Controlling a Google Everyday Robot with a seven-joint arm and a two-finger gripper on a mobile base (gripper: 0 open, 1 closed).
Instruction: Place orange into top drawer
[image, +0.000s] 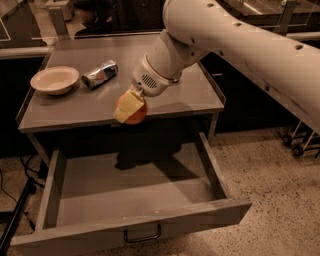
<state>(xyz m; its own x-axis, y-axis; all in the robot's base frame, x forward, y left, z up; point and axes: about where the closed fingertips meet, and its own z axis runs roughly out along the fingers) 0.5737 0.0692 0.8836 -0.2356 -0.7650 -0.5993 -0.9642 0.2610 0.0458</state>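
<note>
- The hand (128, 107) hangs at the end of the white arm (240, 40), right at the front edge of the grey tabletop (75, 107), a little right of its middle.
- Its pale yellowish fingers (125, 106) are closed around the orange (139, 115), which shows as a round orange shape behind and below them.
- The orange is held in the air, clear of the tabletop, over the rear part of the top drawer (135, 187).
- The top drawer is pulled well out beneath the tabletop; its bare grey floor is in view, with the arm's shadow across the back.
- A dark loop handle (143, 236) sits at the centre of the drawer's front panel.
- On the tabletop's left side stands a shallow pale bowl (54, 80).
- Just right of the bowl a silver can (100, 74) lies on its side, well apart from the hand.
</note>
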